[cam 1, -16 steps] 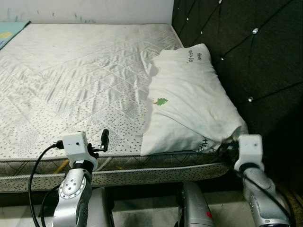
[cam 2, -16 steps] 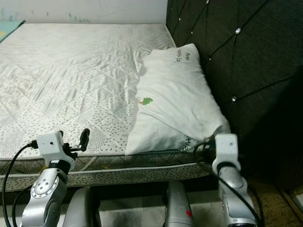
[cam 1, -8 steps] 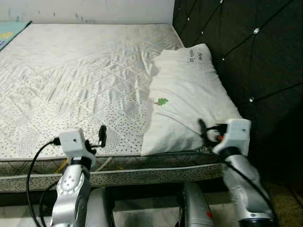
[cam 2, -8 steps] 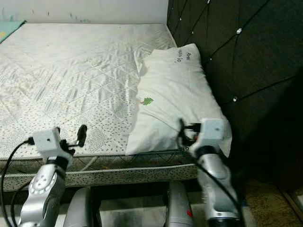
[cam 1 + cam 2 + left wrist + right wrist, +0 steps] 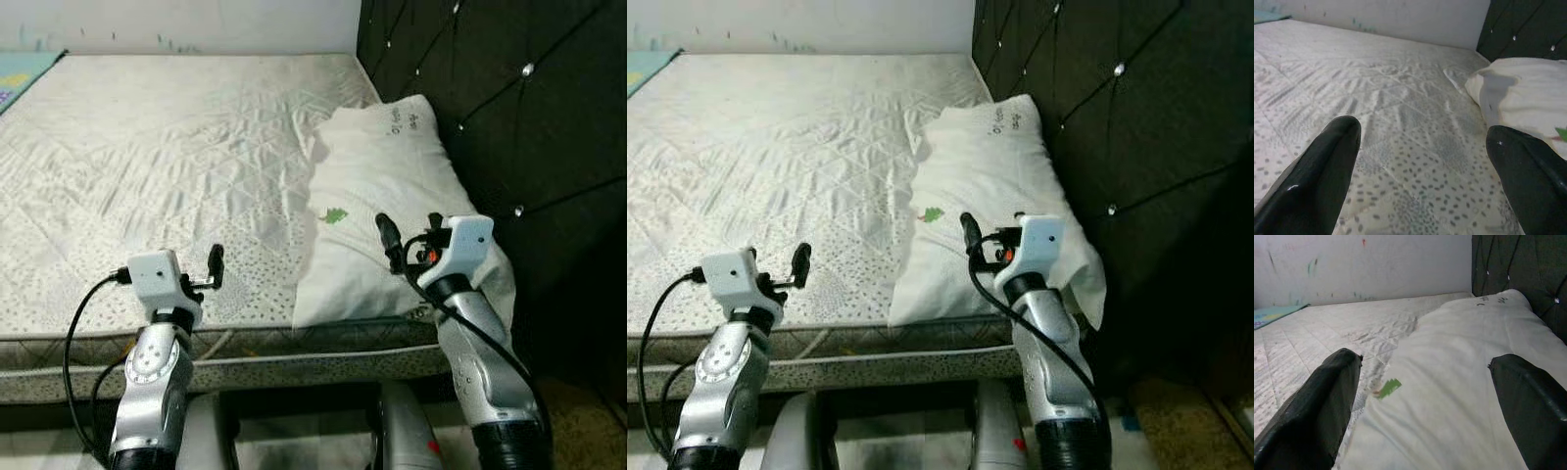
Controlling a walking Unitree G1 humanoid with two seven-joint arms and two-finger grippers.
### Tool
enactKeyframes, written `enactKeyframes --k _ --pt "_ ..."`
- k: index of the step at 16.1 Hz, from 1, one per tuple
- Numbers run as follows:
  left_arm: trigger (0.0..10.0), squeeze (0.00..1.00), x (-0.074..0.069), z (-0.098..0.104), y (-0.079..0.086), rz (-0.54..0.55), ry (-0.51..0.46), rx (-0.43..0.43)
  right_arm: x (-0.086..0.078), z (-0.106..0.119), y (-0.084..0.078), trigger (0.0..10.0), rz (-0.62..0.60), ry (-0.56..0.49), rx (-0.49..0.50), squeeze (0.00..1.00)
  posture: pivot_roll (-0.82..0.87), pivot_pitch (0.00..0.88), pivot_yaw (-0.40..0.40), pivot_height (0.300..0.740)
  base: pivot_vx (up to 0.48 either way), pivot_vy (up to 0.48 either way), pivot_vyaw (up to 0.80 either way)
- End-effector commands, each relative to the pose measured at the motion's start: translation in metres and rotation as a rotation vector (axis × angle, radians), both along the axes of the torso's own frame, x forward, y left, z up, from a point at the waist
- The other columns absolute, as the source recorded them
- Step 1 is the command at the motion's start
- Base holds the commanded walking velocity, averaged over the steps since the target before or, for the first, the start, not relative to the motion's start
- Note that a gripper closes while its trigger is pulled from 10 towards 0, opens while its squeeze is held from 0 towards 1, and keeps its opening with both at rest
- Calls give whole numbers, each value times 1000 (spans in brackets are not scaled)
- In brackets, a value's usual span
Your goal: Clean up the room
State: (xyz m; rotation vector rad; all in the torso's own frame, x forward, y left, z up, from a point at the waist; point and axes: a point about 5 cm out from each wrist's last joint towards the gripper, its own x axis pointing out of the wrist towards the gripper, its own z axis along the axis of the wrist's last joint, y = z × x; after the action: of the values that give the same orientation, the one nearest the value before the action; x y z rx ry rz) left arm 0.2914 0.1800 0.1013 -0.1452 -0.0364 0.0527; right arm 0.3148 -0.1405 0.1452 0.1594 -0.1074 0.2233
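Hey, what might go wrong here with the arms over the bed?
1. The right gripper hovers open over the pillow; closing may pinch only the loose cover, not the filling.
2. The pillow lies against the headboard, so lifting may drag it along there.
3. The left gripper sits low over the mattress and may snag its fabric.

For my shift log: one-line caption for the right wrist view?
Open right gripper poised over the white pillow beside the dark headboard.

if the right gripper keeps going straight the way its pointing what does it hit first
Most likely the pillow. The right gripper is open and hangs low over its near end, pointing along it toward the wall. Depth is unclear, so it might skim above the pillow.
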Motion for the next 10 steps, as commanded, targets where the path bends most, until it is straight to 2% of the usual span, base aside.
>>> enactKeyframes --k 1,6,10 --pt "10000 0 5 4 1 4 -17 5 5 10 2 10000 8 -37 13 0 -79 0 20 615 0 0 0" --pt "10000 0 16 11 3 11 -51 6 14 18 10 10000 20 -79 38 0 -84 0 42 679 0 0 0" --pt "10000 0 20 16 8 1 -65 32 16 17 8 10000 -10 -88 45 0 -82 0 73 715 0 0 0"
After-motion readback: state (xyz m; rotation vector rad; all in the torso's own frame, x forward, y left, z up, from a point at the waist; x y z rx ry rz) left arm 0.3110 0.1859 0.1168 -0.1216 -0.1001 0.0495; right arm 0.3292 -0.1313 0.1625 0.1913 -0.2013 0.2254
